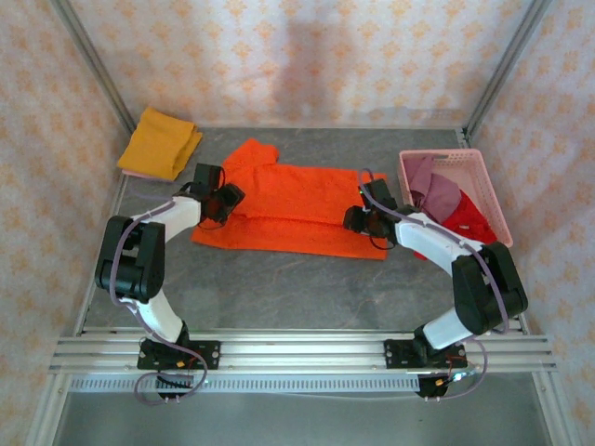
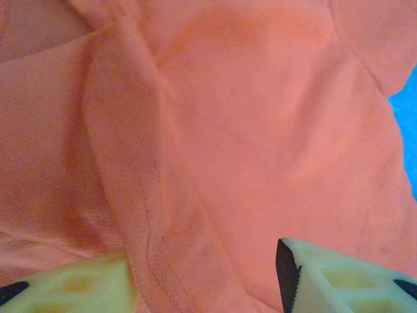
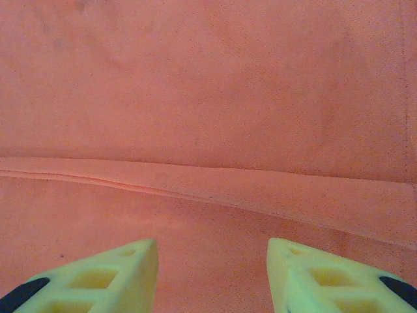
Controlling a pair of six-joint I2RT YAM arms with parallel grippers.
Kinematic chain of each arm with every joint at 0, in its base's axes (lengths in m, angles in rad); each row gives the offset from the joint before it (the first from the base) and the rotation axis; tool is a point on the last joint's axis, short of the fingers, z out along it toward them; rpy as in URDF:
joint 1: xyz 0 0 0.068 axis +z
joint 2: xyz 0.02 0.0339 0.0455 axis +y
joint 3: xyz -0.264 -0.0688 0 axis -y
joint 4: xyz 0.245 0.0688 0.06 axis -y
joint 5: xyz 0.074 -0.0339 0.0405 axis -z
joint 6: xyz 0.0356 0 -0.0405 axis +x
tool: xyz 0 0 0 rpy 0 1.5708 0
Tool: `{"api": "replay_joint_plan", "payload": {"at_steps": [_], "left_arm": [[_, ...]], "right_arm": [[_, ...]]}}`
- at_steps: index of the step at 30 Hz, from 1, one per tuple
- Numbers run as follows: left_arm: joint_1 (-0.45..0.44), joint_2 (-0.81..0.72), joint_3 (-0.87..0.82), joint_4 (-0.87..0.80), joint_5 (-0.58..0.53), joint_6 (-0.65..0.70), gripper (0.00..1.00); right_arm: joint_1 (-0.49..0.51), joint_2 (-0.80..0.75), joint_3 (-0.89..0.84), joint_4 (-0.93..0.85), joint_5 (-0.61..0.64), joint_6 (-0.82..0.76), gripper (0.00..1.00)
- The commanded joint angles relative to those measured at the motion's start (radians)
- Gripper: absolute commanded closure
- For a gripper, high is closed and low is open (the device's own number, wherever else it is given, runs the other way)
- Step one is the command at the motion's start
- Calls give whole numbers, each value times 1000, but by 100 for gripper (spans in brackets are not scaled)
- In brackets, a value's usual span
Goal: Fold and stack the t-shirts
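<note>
1. Mid-table: bright orange cotton short-sleeved t-shirt (image 1: 297,209) spread flat on the grey stone-look tabletop (image 1: 279,288), long side running left to right, with a straight ridge along its length.
2. At its left end: left gripper (image 1: 223,200) down on the cloth. Seen from the left wrist (image 2: 208,290), pale yellow fingers (image 2: 71,287) parted, with a raised crease of orange fabric running down between them close to the left finger. Released, not clenched on the crease.
3. At the right end of the orange shirt: right gripper (image 1: 358,220) low over the cloth. Seen from the right wrist (image 3: 212,274), fingers (image 3: 326,277) spread apart over flat orange fabric, nothing pinched, released. Straight folded edge crossing just ahead of the tips.
4. Far-left corner: mustard yellow shirt (image 1: 160,142), folded into a neat pad, well apart from the orange one.
5. Right side: pink plastic lattice basket (image 1: 483,177) holding a crumpled dusty mauve shirt (image 1: 437,190) and a red shirt (image 1: 469,223). Red one bunched at the near end, partly hidden by the right arm.
</note>
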Motion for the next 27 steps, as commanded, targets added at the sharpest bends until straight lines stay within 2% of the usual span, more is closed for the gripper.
{"api": "replay_joint_plan", "payload": {"at_steps": [1,7,15,20,24,27], "left_arm": [[-11,33,41,-47,-9,23,43],[-11,105,85,-8,2,13,41],[-13,193,245,-30,-8,30,38],[-16,250,325,-44,8,32,27],[-18,227,322,-54,-32,72,13],[-17,204,293,-79,-67,114,10]], "right_arm": [[5,5,26,-2,24,-3,52],[6,-16,28,-26,38,-11,52],[5,-25,23,-25,52,-10,52],[5,-9,39,-27,64,-9,52],[2,13,60,-23,82,-8,53],[-3,77,93,-26,74,-12,53]]}}
